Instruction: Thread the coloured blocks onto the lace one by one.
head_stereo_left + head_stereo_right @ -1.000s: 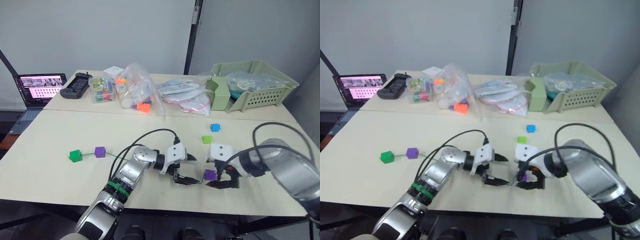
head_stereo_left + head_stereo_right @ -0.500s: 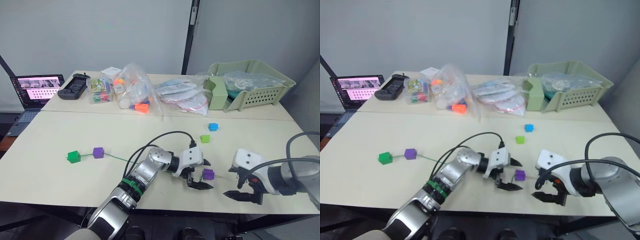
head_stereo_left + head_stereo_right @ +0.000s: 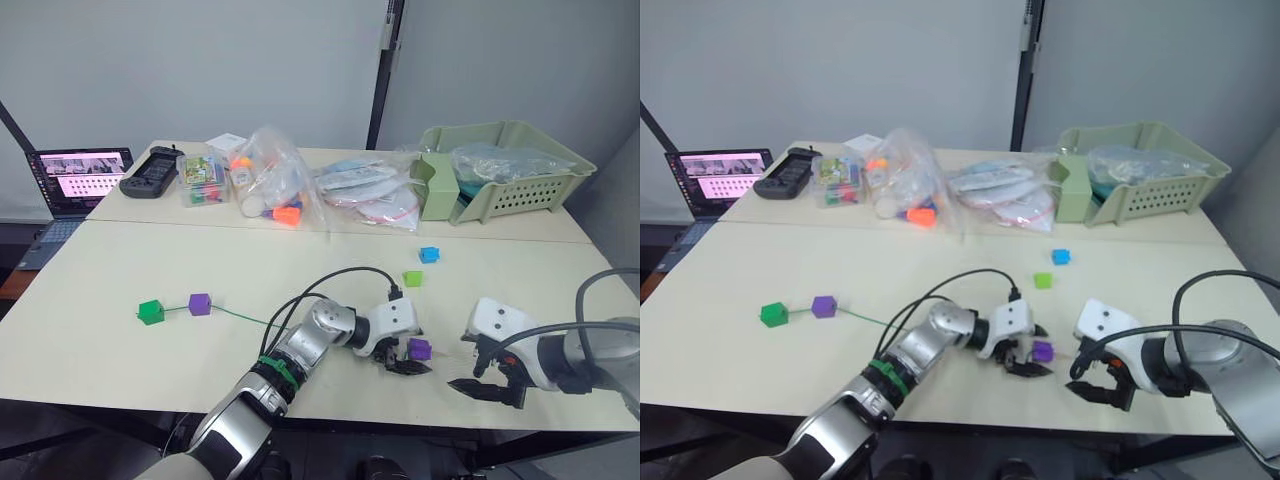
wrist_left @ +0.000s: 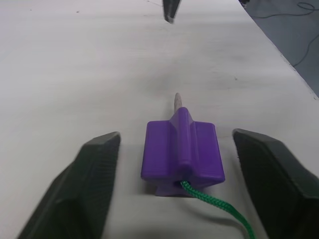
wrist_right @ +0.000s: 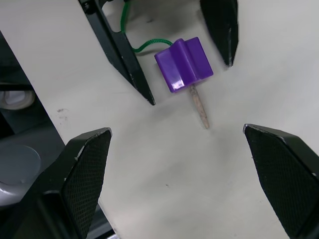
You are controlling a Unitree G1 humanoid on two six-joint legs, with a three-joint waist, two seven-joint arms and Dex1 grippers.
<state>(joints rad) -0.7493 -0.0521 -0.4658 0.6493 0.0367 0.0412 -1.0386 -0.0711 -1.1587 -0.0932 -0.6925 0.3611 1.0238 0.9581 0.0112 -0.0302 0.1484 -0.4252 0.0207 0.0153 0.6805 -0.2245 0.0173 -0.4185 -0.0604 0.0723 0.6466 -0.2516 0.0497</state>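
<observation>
- On the pale desk (image 3: pixel 120 290), a small purple plastic cube (image 4: pixel 182 152) lies between the open left gripper (image 4: pixel 182 189).
- Thin green lace (image 4: pixel 214 209) looks limp; its stiff pale tip (image 5: pixel 199 110) is probably the best hold.
- Right gripper (image 5: pixel 179 164) is open too.

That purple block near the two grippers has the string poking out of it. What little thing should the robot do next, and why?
Probably close the left gripper on the purple block to hold it, before the right one takes the pale tip. The lace already runs through the purple block, its tip sticks out toward the open right fingers, and the left gripper straddles the block with open fingers, touching nothing.
</observation>
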